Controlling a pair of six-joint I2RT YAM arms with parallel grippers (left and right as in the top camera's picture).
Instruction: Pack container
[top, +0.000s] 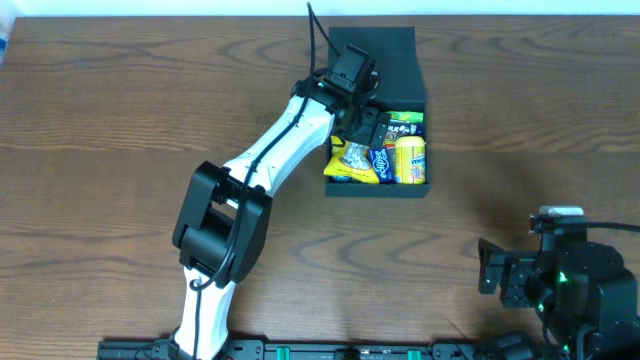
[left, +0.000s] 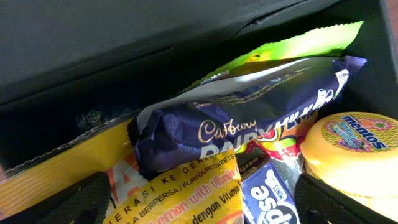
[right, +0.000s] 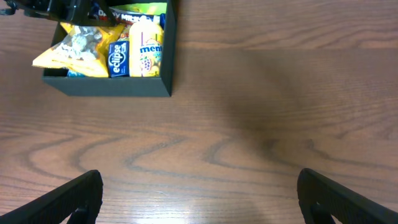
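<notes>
The dark container (top: 377, 190) stands at the table's far middle with its flap lid (top: 385, 55) folded back. Inside lie a yellow packet (top: 350, 165), a blue Eclipse mint packet (top: 384, 164), a yellow Mentos tub (top: 411, 160) and a green packet (top: 405, 119). My left gripper (top: 366, 124) hangs open just over the contents. In the left wrist view a purple Cadbury bar (left: 236, 124) lies ahead of the left gripper (left: 205, 208), with a yellow lemon packet (left: 186, 199) below and between its fingers, nothing gripped. My right gripper (right: 199, 202) stands open over bare table, well short of the container (right: 106, 86).
The right arm (top: 565, 280) rests at the front right corner of the wooden table (top: 120, 120). The left arm's white link (top: 270, 160) reaches diagonally from the front edge to the box. The box's inner wall (left: 93, 37) rises close behind the snacks.
</notes>
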